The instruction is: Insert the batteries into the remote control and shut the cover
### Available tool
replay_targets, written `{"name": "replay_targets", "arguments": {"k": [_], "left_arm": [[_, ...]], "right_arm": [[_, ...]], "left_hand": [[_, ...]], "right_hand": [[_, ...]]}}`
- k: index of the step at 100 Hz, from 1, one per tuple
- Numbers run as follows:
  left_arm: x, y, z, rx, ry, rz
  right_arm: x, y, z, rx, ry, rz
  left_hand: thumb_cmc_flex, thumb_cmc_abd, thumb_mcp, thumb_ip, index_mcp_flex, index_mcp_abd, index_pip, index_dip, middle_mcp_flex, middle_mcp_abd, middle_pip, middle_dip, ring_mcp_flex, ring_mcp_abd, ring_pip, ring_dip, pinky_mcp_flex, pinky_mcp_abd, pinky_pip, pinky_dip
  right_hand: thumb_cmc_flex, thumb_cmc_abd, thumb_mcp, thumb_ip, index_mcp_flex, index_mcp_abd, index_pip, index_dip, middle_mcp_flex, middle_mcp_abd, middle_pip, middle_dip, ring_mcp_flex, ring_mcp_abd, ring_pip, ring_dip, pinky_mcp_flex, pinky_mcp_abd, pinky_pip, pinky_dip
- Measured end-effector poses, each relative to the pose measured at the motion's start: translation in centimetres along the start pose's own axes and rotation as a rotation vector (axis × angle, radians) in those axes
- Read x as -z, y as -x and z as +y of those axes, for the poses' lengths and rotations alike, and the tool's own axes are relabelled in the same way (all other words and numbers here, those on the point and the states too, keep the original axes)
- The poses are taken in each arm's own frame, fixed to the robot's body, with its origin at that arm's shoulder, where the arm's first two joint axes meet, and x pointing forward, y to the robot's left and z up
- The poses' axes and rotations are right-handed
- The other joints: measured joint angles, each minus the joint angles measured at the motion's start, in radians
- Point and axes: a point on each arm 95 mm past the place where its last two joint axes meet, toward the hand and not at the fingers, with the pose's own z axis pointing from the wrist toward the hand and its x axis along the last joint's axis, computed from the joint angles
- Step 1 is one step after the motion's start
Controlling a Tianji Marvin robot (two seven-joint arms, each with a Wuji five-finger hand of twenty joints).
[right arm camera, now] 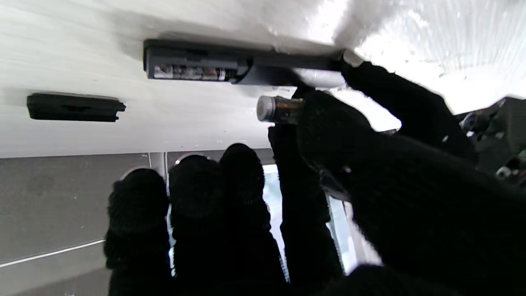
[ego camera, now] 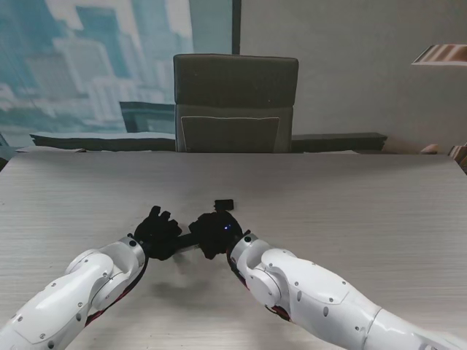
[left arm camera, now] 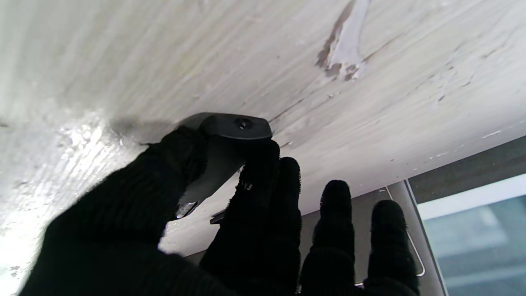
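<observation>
Black-gloved left hand grips the remote control; right hand pinches a battery. I should align it beside the seated cell, then press.

A pale wood-grain tabletop fills the foreground. At its far edge stands a dark grey chair. Behind, on the left, a window shows blurred blue-grey towers; a plain beige wall spans the right.

A pale wood-grain table carries the remote control and, apparently, its loose cover just beside.
</observation>
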Motion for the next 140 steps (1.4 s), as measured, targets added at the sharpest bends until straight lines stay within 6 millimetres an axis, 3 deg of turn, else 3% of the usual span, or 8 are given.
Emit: {"name": "replay_targets", "arguments": {"k": [53,140], "left_arm": [[0.0,-0.1,-0.1,-0.004,-0.002,0.001],[-0.1,-0.2,-0.1,-0.008,-0.004,0.000]], "right_arm": [[-3.9,1.2,-1.3,-0.156,-0.037,-0.184],[-3.9,3.2,-2.8,-0.167,-0.041,-0.289]], "left_hand": [[0.000,-0.009,0.022,-0.017,0.000,0.000,0.000,0.000,0.000,0.000,0.000,0.000,0.000,0.000,0.000,0.000,0.000,0.000,0.000,0.000],[0.000,-0.016,0.037,-0.028,0.000,0.000,0.000,0.000,0.000,-0.001,0.000,0.000,0.000,0.000,0.000,0.000,0.000,0.000,0.000,0.000]], "right_hand": [[0.000,0.002,0.000,0.000,0.000,0.000,0.000,0.000,0.010,0.000,0.000,0.000,0.002,0.010,0.000,-0.003,0.000,0.001,0.000,0.000],[0.000,0.012,0.000,0.000,0.001,-0.005,0.000,0.001,0.010,0.000,0.000,0.000,0.002,0.010,0.000,-0.010,0.000,0.001,0.000,0.000]]}}
